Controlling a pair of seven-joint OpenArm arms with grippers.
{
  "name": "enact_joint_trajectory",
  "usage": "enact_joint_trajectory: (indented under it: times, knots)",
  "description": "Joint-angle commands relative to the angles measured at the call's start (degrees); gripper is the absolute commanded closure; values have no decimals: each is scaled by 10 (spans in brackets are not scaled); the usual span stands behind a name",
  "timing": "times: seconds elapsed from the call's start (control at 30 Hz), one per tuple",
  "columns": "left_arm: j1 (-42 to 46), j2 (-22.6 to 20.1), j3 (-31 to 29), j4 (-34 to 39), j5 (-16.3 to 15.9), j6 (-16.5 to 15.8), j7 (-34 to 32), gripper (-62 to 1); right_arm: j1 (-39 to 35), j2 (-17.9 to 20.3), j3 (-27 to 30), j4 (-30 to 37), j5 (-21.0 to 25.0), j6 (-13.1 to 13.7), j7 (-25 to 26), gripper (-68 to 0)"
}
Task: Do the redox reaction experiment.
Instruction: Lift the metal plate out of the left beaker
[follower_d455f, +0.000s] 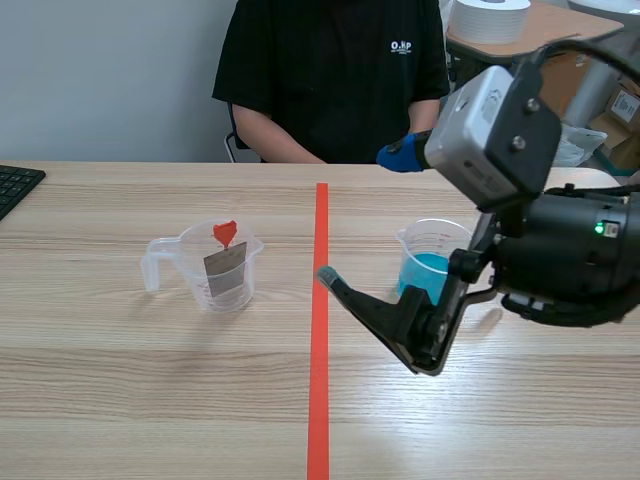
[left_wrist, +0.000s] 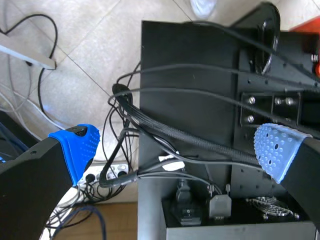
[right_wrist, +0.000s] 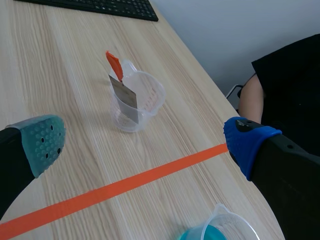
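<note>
Blue-water cup (follower_d455f: 432, 262): on table, right of orange tape (follower_d455f: 321, 340), behind R gripper.
Clear cup (follower_d455f: 205, 268): left of tape; grey strip (follower_d455f: 226, 272) w/ red clip (follower_d455f: 226, 234) inside.
R gripper (right_wrist: 145, 145): over table, fingers wide, holds nothing.
L gripper (left_wrist: 175, 147): off table, over black box (left_wrist: 200, 55) w/ wires, fingers wide, holds nothing.

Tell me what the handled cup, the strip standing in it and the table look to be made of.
Handled cup: clear plastic by the look, glossy; the table shows through its wall.
Strip: probably metal, dull grey, flat and stiff, though coated card is possible.
Table: pale wood grain with a matt finish; solid wood or laminate, I cannot tell.
</note>
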Motion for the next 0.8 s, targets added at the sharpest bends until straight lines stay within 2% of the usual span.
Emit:
enact_joint_trajectory:
  times: [0.0, 0.33, 0.77]
  knots:
    - [3, -5, -2, 0, -2, -2, -6, -623, 26, -11, -3, -14, 1, 3, 5, -679]
    - [3, -3, -2, -7, -2, -2, -7, -623, 145, -85, -76, -119, -13, 58, 10, -679]
    - [3, -3, -2, -7, -2, -2, -7, -623, 283, -172, -192, -248, -67, 65, 37, -679]
